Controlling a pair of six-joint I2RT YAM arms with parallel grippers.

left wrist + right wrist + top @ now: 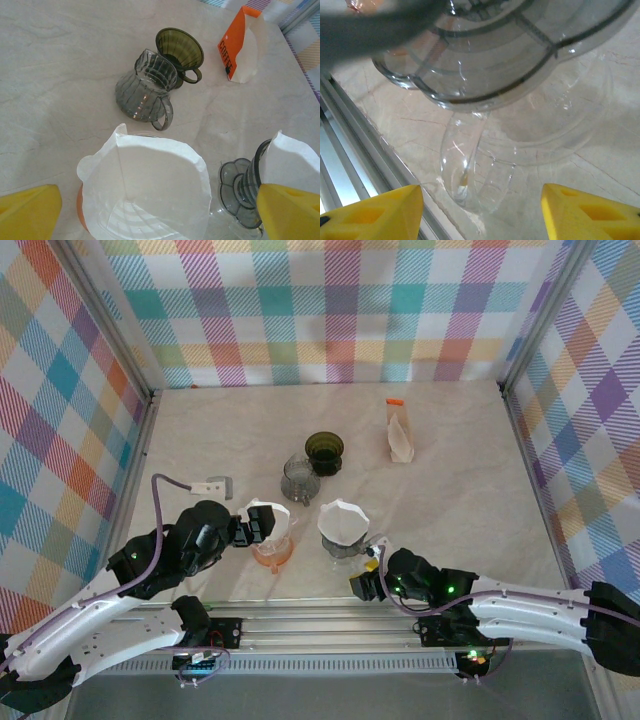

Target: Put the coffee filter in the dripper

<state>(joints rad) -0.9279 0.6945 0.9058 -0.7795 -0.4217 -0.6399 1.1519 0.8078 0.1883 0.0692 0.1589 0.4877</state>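
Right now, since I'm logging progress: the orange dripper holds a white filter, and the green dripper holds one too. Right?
No: the green dripper is empty, as the left wrist view shows. The orange dripper does hold a white filter.

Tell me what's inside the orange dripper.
An opened white paper filter sits in the orange dripper. The paper covers the dripper's inside, so its bottom cannot be seen.

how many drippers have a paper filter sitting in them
2: the orange dripper at the front left, and the grey dripper just right of it. The green dripper farther back has none.
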